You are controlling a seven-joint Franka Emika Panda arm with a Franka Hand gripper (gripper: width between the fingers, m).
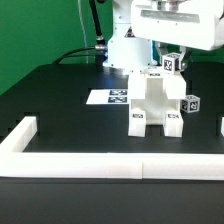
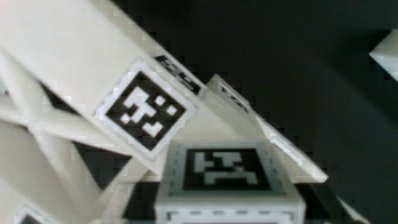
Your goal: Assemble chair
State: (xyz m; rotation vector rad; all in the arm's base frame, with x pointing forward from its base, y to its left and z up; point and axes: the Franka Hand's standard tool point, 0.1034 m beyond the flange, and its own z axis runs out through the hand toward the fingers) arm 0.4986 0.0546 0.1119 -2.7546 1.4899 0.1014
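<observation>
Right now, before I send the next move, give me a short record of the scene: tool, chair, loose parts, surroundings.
chair: partly built, lying on its front on the black table
top piece: white, tagged, at the chair's upper side
tool: shut, just above the chair, apparently clamped on the top piece
tagged block: beside the chair on the exterior view's right; contact unclear
marker board: flat on the table, on the exterior view's left of the chair
wall: white, along the table's near edge
</observation>
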